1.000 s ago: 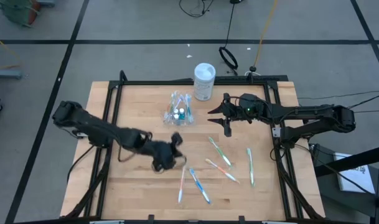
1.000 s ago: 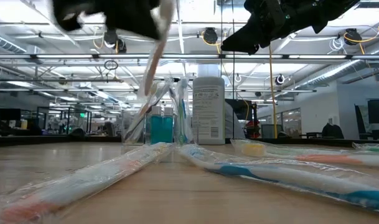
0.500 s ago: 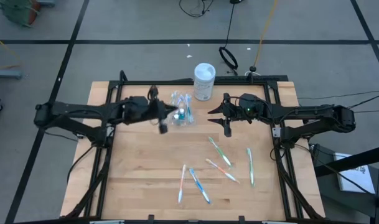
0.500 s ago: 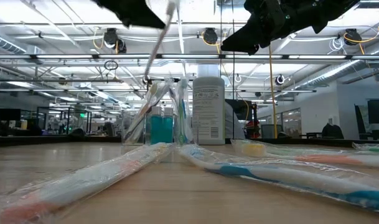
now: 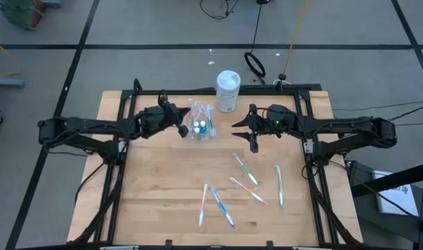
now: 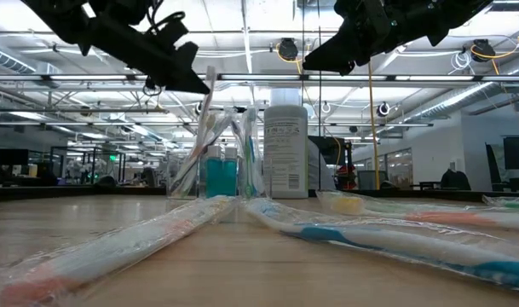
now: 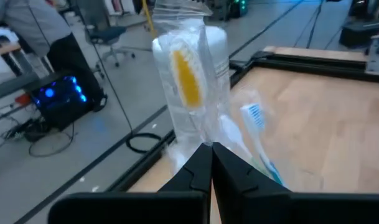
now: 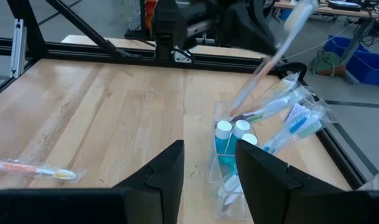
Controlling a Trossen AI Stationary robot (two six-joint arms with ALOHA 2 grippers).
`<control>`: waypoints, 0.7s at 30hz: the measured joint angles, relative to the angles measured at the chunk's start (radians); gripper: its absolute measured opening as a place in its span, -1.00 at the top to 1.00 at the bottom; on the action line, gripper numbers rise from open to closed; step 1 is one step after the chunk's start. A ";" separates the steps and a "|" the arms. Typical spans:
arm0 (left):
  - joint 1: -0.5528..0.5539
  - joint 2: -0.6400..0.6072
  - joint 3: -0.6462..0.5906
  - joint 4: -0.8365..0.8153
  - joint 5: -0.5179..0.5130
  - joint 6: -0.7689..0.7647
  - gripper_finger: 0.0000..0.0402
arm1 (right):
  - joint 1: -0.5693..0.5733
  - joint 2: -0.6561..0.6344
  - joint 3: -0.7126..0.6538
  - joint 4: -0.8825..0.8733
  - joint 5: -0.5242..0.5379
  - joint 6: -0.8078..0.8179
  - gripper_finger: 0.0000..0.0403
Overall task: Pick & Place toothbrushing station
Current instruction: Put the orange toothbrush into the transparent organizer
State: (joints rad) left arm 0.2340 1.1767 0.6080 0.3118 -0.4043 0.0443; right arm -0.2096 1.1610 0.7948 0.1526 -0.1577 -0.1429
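Over a wooden tabletop (image 5: 155, 187), the left end effector (image 5: 178, 125) hangs just beside a small clear plastic cup (image 5: 203, 129), its fingers clamped shut on a wrapped toothbrush (image 7: 190, 93) with a yellow head. In the low view that toothbrush slants down toward the cup's mouth among the brushes already standing there. The cup sits at the far middle of the tabletop and also holds small blue-green bottles with white caps. A taller white container (image 5: 228, 91) stands just behind it. The right end effector (image 5: 253, 132) waits in the air to the cup's right, its fingers parted and holding nothing. Five more wrapped toothbrushes (image 5: 244, 170) lie loose on the nearer half of the tabletop, well apart from the cup. A person (image 7: 43, 31) stands in the room beyond the table's edge.
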 joint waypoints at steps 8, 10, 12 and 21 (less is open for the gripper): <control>-0.006 0.008 -0.020 -0.028 0.000 -0.105 0.96 | 0.000 0.000 0.000 0.000 0.000 0.000 0.33; -0.014 0.008 -0.021 -0.033 0.002 -0.111 0.97 | 0.000 0.000 0.000 0.000 0.000 0.000 0.33; -0.016 0.007 -0.021 -0.044 0.010 -0.129 0.99 | 0.000 0.000 0.000 0.000 0.000 0.000 0.33; -0.018 0.015 -0.021 -0.239 -0.012 -0.219 0.99 | 0.000 0.000 -0.001 0.000 0.000 0.000 0.33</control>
State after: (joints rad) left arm 0.2155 1.1913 0.5873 0.0726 -0.4168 -0.1743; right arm -0.2096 1.1610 0.7940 0.1528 -0.1577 -0.1427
